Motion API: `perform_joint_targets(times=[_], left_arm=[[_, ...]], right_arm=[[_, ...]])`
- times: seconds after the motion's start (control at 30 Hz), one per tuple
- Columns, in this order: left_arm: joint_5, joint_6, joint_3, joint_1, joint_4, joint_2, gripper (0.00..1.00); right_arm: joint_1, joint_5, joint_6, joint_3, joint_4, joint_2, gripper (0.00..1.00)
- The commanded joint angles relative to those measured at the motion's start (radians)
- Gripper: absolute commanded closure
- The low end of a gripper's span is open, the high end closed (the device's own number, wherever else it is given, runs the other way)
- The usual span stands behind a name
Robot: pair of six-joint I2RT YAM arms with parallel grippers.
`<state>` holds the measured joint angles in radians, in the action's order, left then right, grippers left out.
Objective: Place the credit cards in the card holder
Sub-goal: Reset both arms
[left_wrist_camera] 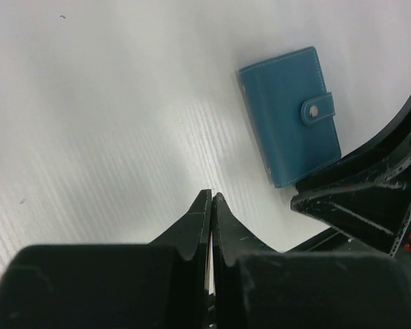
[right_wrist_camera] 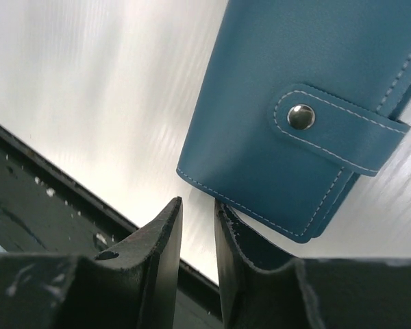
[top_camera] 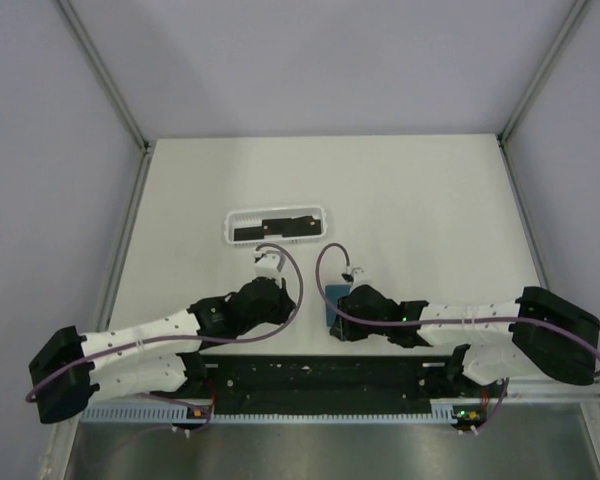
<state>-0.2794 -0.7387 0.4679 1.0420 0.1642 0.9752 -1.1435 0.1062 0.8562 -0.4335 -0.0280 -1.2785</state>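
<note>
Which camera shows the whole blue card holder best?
The left wrist view: the card holder shows almost whole, tab snapped shut. The right wrist view is very close and cuts off its edges. From the top, the right arm hides most of it.

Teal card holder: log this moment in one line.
teal-blue stitched soft card holder: snapped shut | right claw: open at its corner | left claw: shut, apart | black flat credit cards: in white basket tray

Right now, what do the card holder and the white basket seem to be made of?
The card holder looks like matte teal leather or imitation: fine grain, pale stitching, metal-looking snap. The white basket is probably plastic, given its slotted walls; too small to confirm.
</note>
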Motion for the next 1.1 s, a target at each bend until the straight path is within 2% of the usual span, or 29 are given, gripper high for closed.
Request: perform_joint_targets(times=[0.0, 0.17, 0.33, 0.4, 0.53, 0.57, 0.63, 0.7, 0.8, 0.87, 1.0, 1.07], left_arm=[[-0.058, -0.007, 0.005, 0.000, 0.061, -0.030, 0.96], [-0.090, -0.008, 0.014, 0.000, 0.098, -0.062, 0.85], [-0.128, -0.007, 0.018, 0.000, 0.138, -0.105, 0.66], [-0.142, -0.002, 0.026, -0.003, 0.158, -0.121, 0.59], [-0.168, -0.001, 0.041, -0.005, 0.207, -0.147, 0.46], [-0.175, 0.001, 0.047, -0.004, 0.218, -0.148, 0.37], [-0.179, -0.001, 0.058, -0.003, 0.239, -0.155, 0.26], [-0.185, -0.010, 0.070, -0.003, 0.265, -0.156, 0.17], [-0.199, -0.031, 0.084, -0.005, 0.307, -0.161, 0.06], [-0.210, -0.047, 0.087, -0.005, 0.324, -0.167, 0.01], [-0.216, -0.051, 0.097, -0.003, 0.356, -0.159, 0.01], [-0.222, -0.053, 0.101, -0.003, 0.376, -0.156, 0.01]], right_arm=[[0.086, 0.004, -0.028, -0.025, -0.084, -0.027, 0.74], [0.145, -0.140, -0.143, -0.086, -0.116, -0.051, 0.71], [0.146, -0.252, -0.216, -0.143, -0.064, 0.036, 0.66], [0.146, -0.217, -0.220, -0.149, -0.009, 0.106, 0.64], [0.146, -0.050, -0.191, -0.145, 0.135, 0.287, 0.62], [0.146, -0.007, -0.180, -0.143, 0.172, 0.327, 0.60], [0.148, 0.062, -0.161, -0.146, 0.244, 0.392, 0.52], [0.151, 0.145, -0.117, -0.165, 0.347, 0.433, 0.35], [0.153, 0.214, -0.079, -0.172, 0.463, 0.484, 0.24], [0.151, 0.245, -0.048, -0.159, 0.500, 0.528, 0.20], [0.154, 0.312, 0.038, -0.114, 0.580, 0.634, 0.01], [0.156, 0.352, 0.084, -0.096, 0.621, 0.682, 0.01]])
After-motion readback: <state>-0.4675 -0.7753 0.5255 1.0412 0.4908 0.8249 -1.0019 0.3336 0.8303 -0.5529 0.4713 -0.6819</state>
